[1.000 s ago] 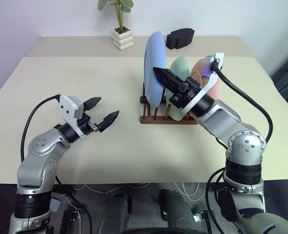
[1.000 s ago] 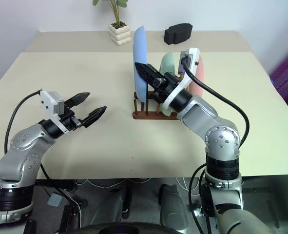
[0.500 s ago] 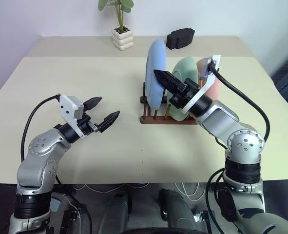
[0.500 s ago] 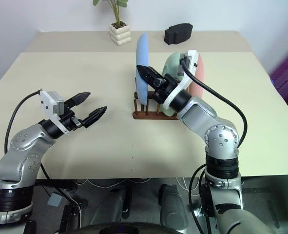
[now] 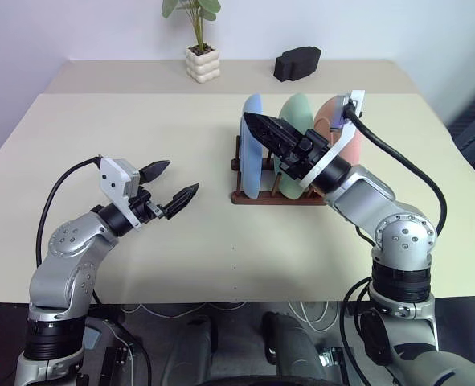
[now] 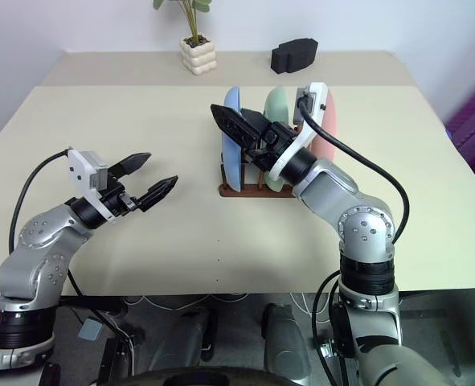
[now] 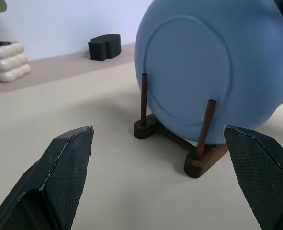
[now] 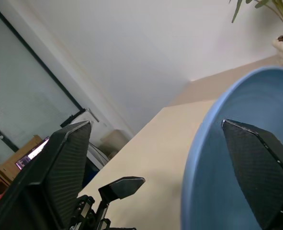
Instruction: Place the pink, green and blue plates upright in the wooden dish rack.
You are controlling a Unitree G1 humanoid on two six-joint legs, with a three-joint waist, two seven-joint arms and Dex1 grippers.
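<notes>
R claw [image 5: 263, 129]: jaws wide apart, holding nothing; sits at top rim of blue plate [image 5: 251, 145], fingers straddling it w/o pinching.
L claw [image 5: 173, 182]: also wide open, empty; hovers over tabletop [image 5: 141, 129] well apart from rack, toward L front part, pointing at rack.
Blue plate: upright in L end slot of wooden dish rack [image 5: 257, 195], between pegs; L wrist view shows its back leaning on two pegs.
Green plate [image 5: 296, 117]: upright, mid slot, just beside blue.
Pink plate [image 5: 333, 117]: upright at R end, partly behind R arm.
Rack pos: R of tabletop centre, nearer back edge than front.
Step (my read): release of last plate looks done; next is R claw retreat.
How to do well: lift claw up and back along plate's plane, jaws kept wide, so no finger drags rim sideways and tips plate into green. Watch cable near pink plate.
Risk: blue plate wobbles if clipped; light rack may shift.
Hidden: rack's R end and lower parts of green/pink behind R arm, can't confirm their seating. Plate-peg contact on far rail not visible.
Background: potted plant [image 5: 201, 56], black block [image 5: 297, 63] on rear table, irrelevant.
</notes>
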